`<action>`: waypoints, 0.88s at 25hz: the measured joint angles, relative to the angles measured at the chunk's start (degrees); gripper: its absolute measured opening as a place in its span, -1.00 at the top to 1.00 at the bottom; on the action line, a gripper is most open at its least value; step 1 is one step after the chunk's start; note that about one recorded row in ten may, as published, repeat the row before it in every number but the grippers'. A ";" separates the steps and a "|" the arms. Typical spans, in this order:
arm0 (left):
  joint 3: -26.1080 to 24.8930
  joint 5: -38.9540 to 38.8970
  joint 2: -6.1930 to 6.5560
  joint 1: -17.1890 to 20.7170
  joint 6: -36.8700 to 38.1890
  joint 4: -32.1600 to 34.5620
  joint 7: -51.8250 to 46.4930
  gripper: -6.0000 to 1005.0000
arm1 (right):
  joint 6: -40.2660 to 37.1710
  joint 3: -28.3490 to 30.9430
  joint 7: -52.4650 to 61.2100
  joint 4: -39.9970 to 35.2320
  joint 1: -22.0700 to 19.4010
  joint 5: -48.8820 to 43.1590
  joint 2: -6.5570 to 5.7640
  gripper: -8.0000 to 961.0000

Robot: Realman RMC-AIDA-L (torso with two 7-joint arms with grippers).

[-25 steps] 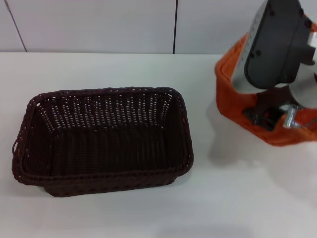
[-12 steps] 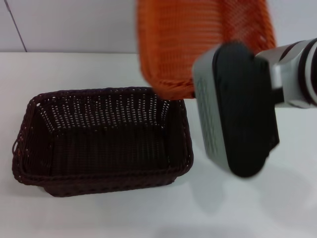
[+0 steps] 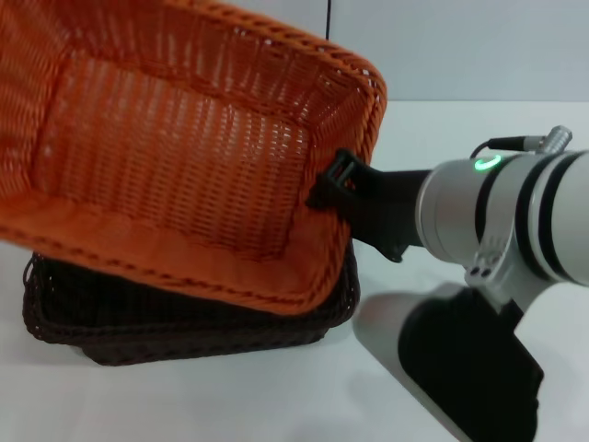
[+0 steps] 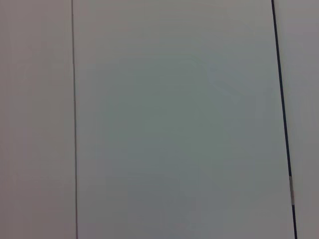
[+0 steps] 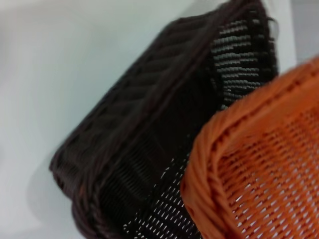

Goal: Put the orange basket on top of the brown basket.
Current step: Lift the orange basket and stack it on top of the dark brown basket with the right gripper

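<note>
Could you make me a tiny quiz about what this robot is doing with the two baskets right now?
1. True or false: the orange basket sits level inside the brown basket.
2. Which tool grips the orange basket's rim? A) left B) right
3. Fill in: the brown basket stands on the white ____.

Key
1. False: it hangs tilted above the brown one.
2. B: the right tool clamps the rim; the left is out of view.
3. table.
</note>
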 joint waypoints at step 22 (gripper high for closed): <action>0.66 -0.24 -0.28 0.22 -0.36 0.00 -2.93 -0.34 | 1.30 -2.74 -6.02 2.69 -2.37 -0.09 -1.89 0.68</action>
